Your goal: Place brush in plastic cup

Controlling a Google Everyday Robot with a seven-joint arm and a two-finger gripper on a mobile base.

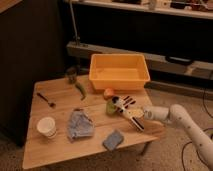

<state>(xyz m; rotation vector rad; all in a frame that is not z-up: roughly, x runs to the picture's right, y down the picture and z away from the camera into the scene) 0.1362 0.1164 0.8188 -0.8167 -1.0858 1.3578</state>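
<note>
The white arm is reaching in from the right, at about four o'clock of the wooden table (pixel 60 150). Its gripper (pixel 141 114) is sitting at the right part of the table. It is touching the near end of the brush (pixel 127 112), but I cannot tell if the gripper is really clamped on the handle.

The brush is lying slanted, its cream handle pointing toward four o'clock and its other end toward ten o'clock. That far end is touching or almost touching the plastic cup (pixel 110 106), the small lime-green one, which is standing near the table's centre. The brush may or may not be held by the gripper now. It is not yet inside.

Just at twelve o'clock of the cup an orange round object (pixel 108 93) is resting, and behind it the yellow bin (pixel 119 71) is standing. A white paper cup (pixel 46 127) is at eight o'clock, beside a crumpled blue-grey cloth (pixel 80 123). A blue sponge (pixel 113 140) is lying near the front edge.

The brush is longer than the cup, so it could tip the light cup over.
</note>
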